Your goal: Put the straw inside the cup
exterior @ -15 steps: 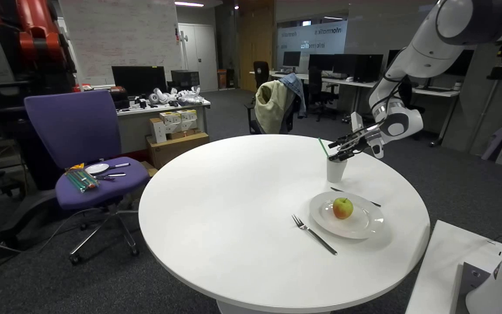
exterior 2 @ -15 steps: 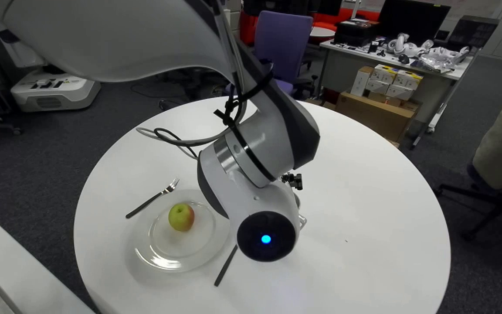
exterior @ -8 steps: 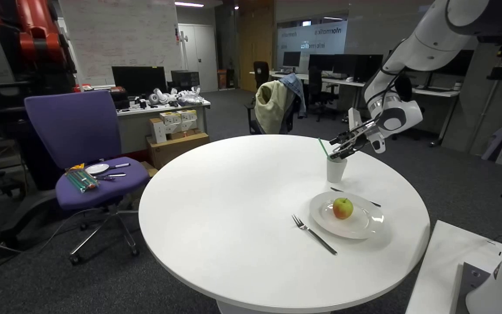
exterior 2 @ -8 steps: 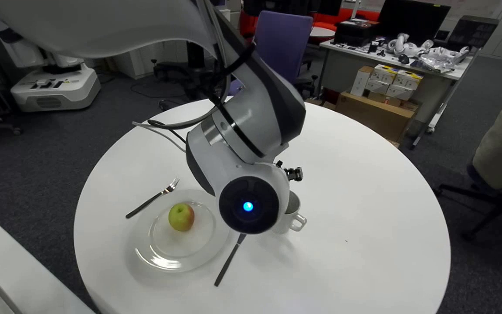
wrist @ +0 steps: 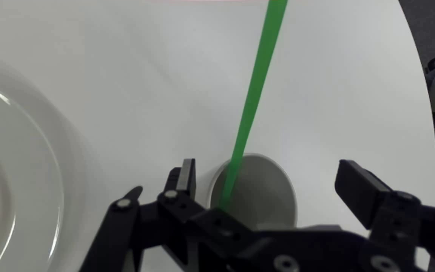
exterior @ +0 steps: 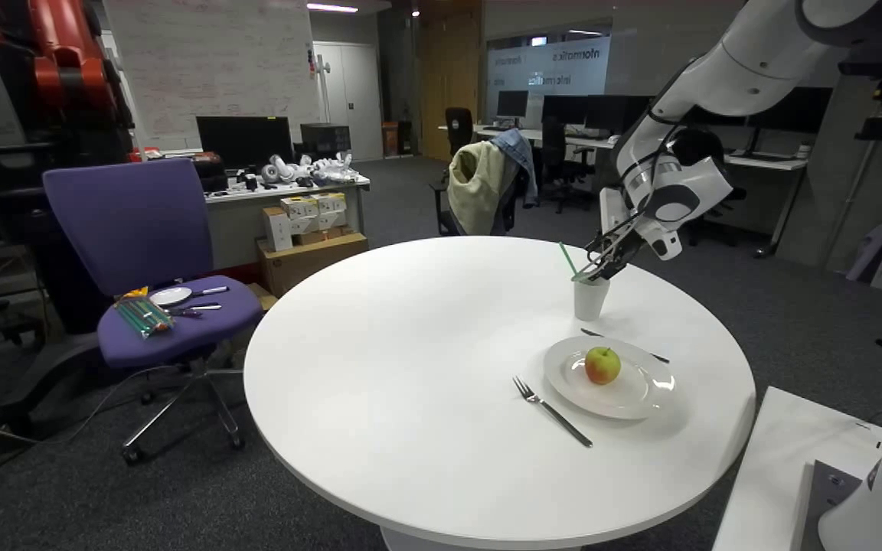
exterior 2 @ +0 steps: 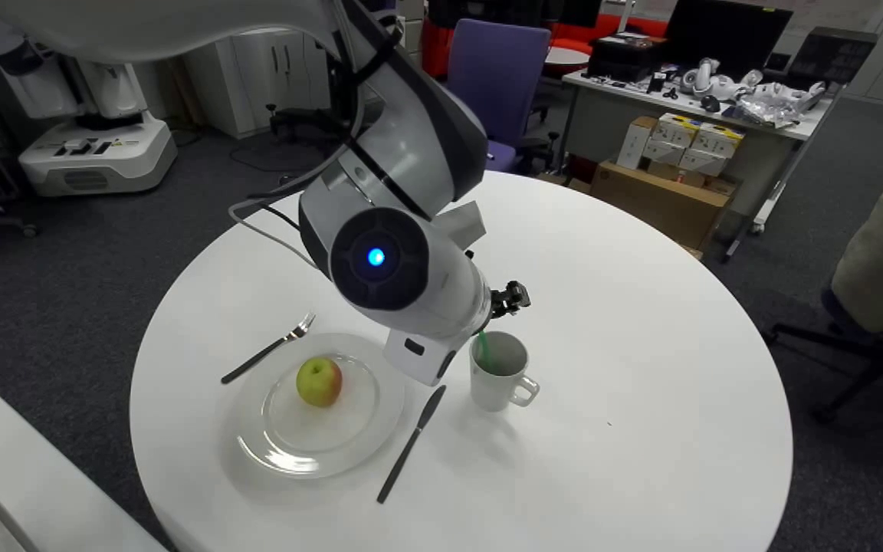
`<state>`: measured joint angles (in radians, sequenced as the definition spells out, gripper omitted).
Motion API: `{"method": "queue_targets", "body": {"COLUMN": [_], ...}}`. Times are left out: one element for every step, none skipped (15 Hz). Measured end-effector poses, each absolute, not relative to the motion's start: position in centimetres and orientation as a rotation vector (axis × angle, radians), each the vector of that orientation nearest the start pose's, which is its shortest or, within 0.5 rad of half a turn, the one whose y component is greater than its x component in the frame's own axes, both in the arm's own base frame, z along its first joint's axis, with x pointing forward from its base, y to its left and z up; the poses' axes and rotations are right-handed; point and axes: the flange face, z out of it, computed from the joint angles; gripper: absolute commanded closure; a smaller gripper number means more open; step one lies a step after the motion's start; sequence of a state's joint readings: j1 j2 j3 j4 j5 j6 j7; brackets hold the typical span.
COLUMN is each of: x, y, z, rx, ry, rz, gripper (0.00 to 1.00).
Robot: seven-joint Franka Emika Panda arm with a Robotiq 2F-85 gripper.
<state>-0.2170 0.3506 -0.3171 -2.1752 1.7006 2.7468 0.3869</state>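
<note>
The green straw point(exterior: 568, 259) stands tilted inside the white cup point(exterior: 589, 300), its upper part sticking out past the rim. In an exterior view the straw point(exterior 2: 484, 354) shows inside the mouth of the cup point(exterior 2: 494, 389), which has a handle. In the wrist view the straw point(wrist: 257, 81) crosses the rim of the cup point(wrist: 274, 189), and its lower end goes down inside. My gripper point(wrist: 266, 174) is open, fingers wide apart, with nothing between the pads. In both exterior views the gripper point(exterior: 598, 262) point(exterior 2: 513, 297) is just above the cup.
A white plate point(exterior: 563, 386) with an apple point(exterior: 602, 366) stands beside the cup. A knife point(exterior 2: 411, 446) lies between plate and cup, and a fork point(exterior: 552, 413) lies on the plate's far side from the knife. All are on the round white table point(exterior: 380, 383).
The arm has swung and tilted about the cup, with the gripper staying open. In an exterior view the cup and straw have come out from behind the arm. The straw and cup have not moved.
</note>
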Motion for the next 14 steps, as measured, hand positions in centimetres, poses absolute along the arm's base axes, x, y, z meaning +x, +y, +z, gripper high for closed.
{"method": "queue_targets", "body": {"x": [45.5, 45.7, 45.9, 46.1, 46.3, 46.4, 46.5, 46.5, 46.6, 46.6, 46.6, 46.7, 46.7, 46.9], "y": [-31.0, -30.4, -29.9, -29.5, -29.0, -28.6, -28.3, -27.9, -27.7, -27.6, -27.5, -27.6, -27.7, -27.9], "z": [24.0, 24.1, 24.2, 24.2, 24.1, 24.0, 23.7, 23.5, 23.4, 23.3, 23.3, 23.4, 23.6, 23.8], "rx": [-0.878, -0.913, -0.954, -0.996, -1.046, -1.098, -1.161, -1.218, -1.276, -1.328, -1.376, -1.419, -1.457, -1.494], "ry": [2.325, 2.344, 2.357, 2.365, 2.370, 2.376, 2.383, 2.395, 2.404, 2.416, 2.426, 2.437, 2.447, 2.454], "rz": [-0.385, -0.412, -0.433, -0.443, -0.440, -0.427, -0.411, -0.395, -0.381, -0.374, -0.372, -0.374, -0.380, -0.383], "gripper": [0.00, 0.00, 0.00, 0.00, 0.00, 0.00, 0.00, 0.00, 0.00, 0.00, 0.00, 0.00, 0.00, 0.00]}}
